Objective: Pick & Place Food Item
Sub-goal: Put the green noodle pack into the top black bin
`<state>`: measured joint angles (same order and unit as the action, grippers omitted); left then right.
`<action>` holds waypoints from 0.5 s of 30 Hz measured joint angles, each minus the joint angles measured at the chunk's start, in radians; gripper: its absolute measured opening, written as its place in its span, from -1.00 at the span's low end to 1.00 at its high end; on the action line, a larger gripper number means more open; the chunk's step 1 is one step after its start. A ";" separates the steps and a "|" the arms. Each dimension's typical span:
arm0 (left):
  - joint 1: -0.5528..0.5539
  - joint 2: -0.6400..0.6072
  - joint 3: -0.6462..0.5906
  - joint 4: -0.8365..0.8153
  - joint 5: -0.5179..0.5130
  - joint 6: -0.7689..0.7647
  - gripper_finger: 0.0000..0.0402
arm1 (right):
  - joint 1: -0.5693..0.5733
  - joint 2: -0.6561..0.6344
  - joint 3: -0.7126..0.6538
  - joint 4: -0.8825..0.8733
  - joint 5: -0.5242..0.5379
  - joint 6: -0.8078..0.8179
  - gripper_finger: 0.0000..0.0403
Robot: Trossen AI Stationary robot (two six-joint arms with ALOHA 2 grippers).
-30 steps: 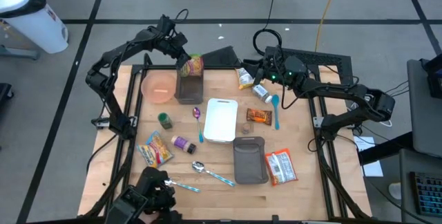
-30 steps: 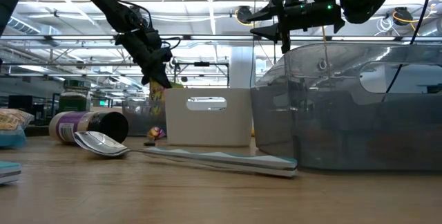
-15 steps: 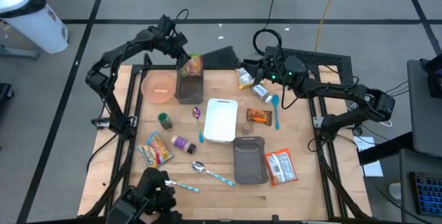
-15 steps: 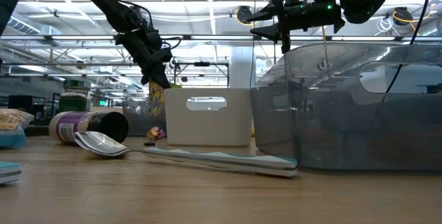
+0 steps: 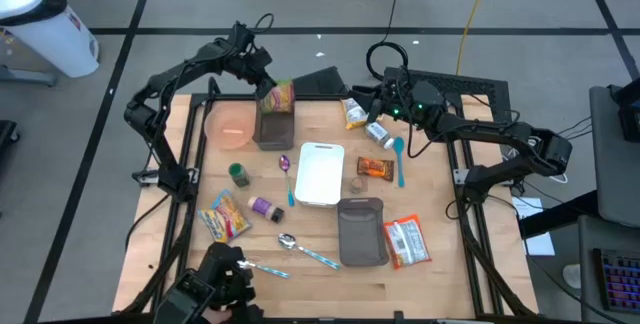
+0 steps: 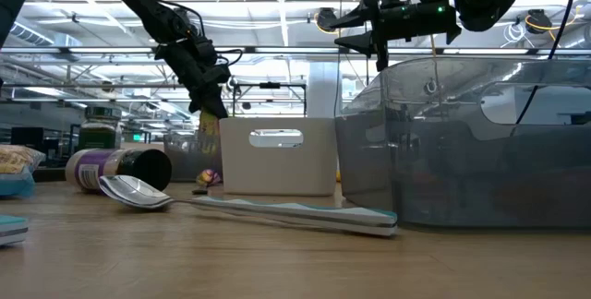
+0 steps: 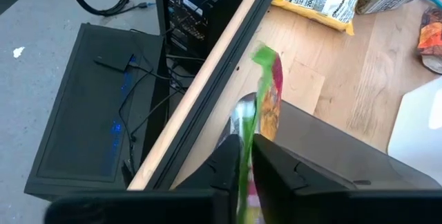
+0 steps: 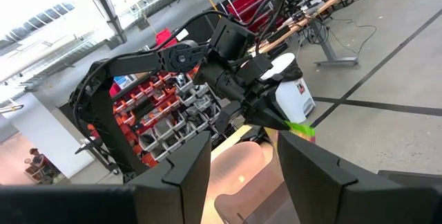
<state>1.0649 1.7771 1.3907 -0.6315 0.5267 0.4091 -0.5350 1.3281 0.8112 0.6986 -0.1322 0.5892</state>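
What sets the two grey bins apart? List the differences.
The grey bin at the back has the left gripper above it and a colourful snack packet standing in it. The grey bin at the front has nothing above it and looks empty. Both are rectangular, upright and open-topped.

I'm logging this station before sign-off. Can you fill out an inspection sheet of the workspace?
Surface: wooden table, crowded.
Job's things: snack bag released into grey bin.
Clutter: pink bowl, white tray, spoons, packets, jars.
Grippers: left gripper slightly open around the bag; right gripper open, empty, above the far edge.
Cables: coil on floor beyond table.
Surroundings: white bin at far left.
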 joint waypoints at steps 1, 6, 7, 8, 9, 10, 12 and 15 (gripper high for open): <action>0.000 0.000 0.000 0.001 -0.002 0.000 -0.74 | 0.000 0.000 0.000 0.000 0.000 0.000 -0.21; 0.000 0.000 0.000 0.001 -0.005 -0.003 -0.60 | 0.000 0.000 0.000 0.000 0.000 0.000 -0.21; 0.000 0.000 0.000 0.001 -0.005 -0.003 -0.59 | 0.000 0.000 0.000 0.000 0.000 0.000 -0.21; 0.000 0.000 0.000 0.001 -0.006 -0.003 -0.58 | 0.000 0.000 0.000 0.000 0.000 0.000 -0.21; 0.000 0.000 0.000 0.002 -0.010 -0.003 -0.58 | 0.000 0.000 0.000 0.000 0.000 0.000 -0.21; 0.000 0.000 0.000 0.006 -0.015 -0.009 -0.58 | 0.000 0.000 0.000 0.000 0.000 0.000 -0.21; 0.000 -0.004 0.000 0.012 -0.032 -0.026 -0.57 | 0.000 0.000 0.000 0.000 0.000 -0.001 -0.21; 0.001 -0.020 0.011 0.012 -0.039 -0.030 -0.57 | 0.000 0.000 0.000 -0.001 0.000 -0.002 -0.21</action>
<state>1.0657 1.7574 1.4022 -0.6194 0.4881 0.3794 -0.5350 1.3281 0.8112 0.6979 -0.1322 0.5869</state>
